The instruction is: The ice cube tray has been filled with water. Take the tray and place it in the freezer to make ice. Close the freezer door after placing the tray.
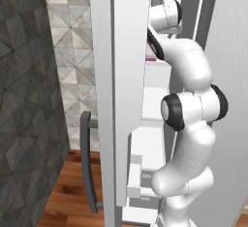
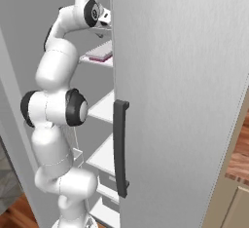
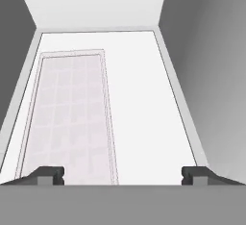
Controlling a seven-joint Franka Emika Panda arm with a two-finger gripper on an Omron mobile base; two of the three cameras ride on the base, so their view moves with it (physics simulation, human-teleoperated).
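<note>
The door [image 1: 131,90], a tall pale grey slab with a dark bar handle [image 1: 87,163], stands open at the left, so closing it is what remains, by my reading; the tray [image 3: 69,118], a thin flat rectangle with a faint pinkish grid of cells, lies flat on a smooth white shelf [image 3: 139,104] inside the freezer [image 2: 29,76], toward the shelf's left side, so the placing looks done; the gripper [image 3: 122,176] is spread wide above the near edge, both dark tips apart and holding nothing.
</note>
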